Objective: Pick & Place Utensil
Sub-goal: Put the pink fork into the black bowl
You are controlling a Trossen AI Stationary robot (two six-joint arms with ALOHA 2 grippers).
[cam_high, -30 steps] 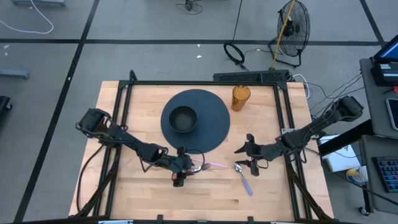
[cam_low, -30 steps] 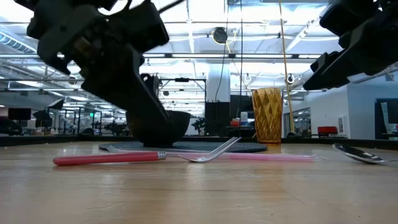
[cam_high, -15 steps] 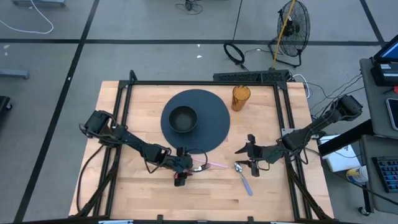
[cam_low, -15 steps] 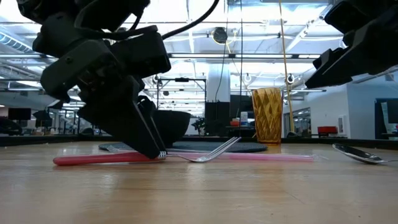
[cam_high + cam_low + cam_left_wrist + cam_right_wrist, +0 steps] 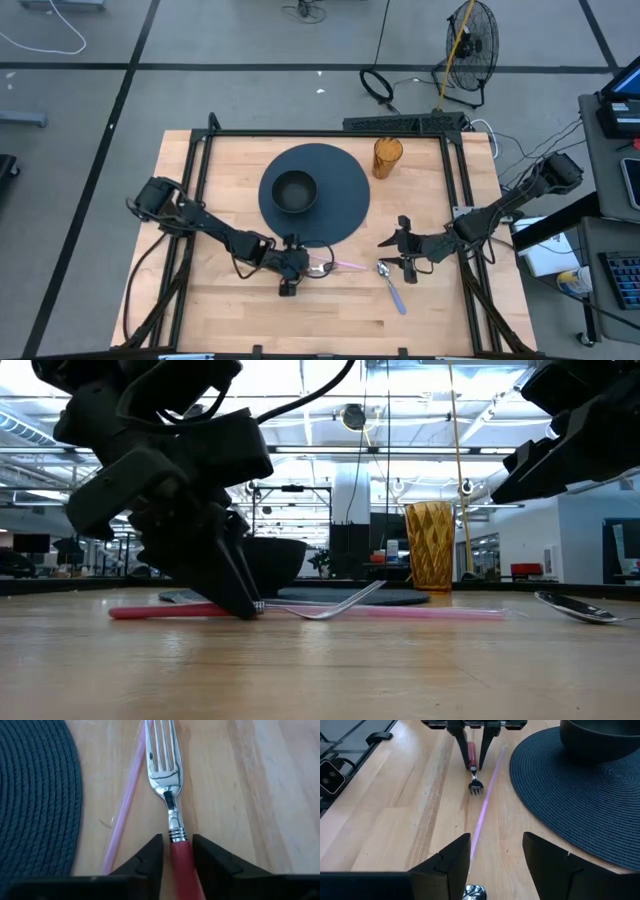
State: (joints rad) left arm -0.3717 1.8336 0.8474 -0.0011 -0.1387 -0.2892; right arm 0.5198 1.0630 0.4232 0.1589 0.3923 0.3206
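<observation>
My high cam looks straight down on the whole table (image 5: 240, 330). Low cam sits at tabletop height, facing level across to the room behind. Left wrist cam is v. close, right over the fork (image 5: 167, 780); right wrist cam looks along the wood from farther off. All four views share that fork and the pink straw (image 5: 485, 805).

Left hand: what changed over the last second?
The left hand came down onto the fork and is closing its fingers around the red handle, right behind the metal collar. The fork has slid slightly but still lies on the table. The right hand kept hovering near the spoon; the pink straw is unmoved.
</observation>
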